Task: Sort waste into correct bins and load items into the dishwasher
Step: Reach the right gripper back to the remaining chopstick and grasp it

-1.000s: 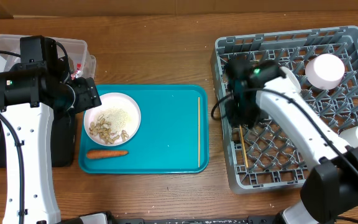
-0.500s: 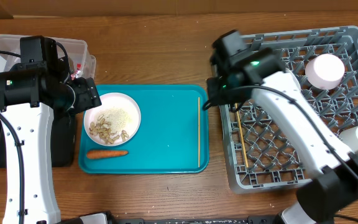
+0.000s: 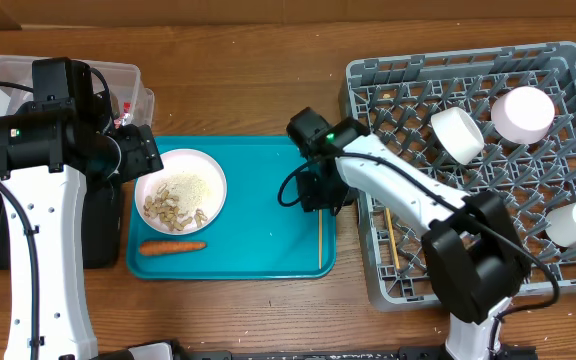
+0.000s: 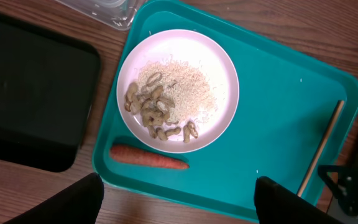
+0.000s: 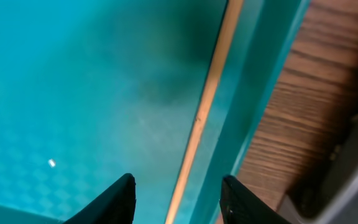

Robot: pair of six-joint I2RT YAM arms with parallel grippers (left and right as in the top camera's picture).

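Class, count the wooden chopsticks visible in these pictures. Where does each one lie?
2. One chopstick lies along the teal tray's right edge; the other chopstick lies inside the grey dish rack near its left wall. Others may be hidden.

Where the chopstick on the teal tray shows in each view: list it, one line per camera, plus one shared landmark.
Overhead: the chopstick lies along the right edge of the teal tray, partly hidden under the right gripper.
Left wrist: the chopstick is at the right of the picture, slanting.
Right wrist: the chopstick is in the centre, running top to bottom, slightly slanted.
Shared landmark: the tray's raised right rim, close beside it in all three.
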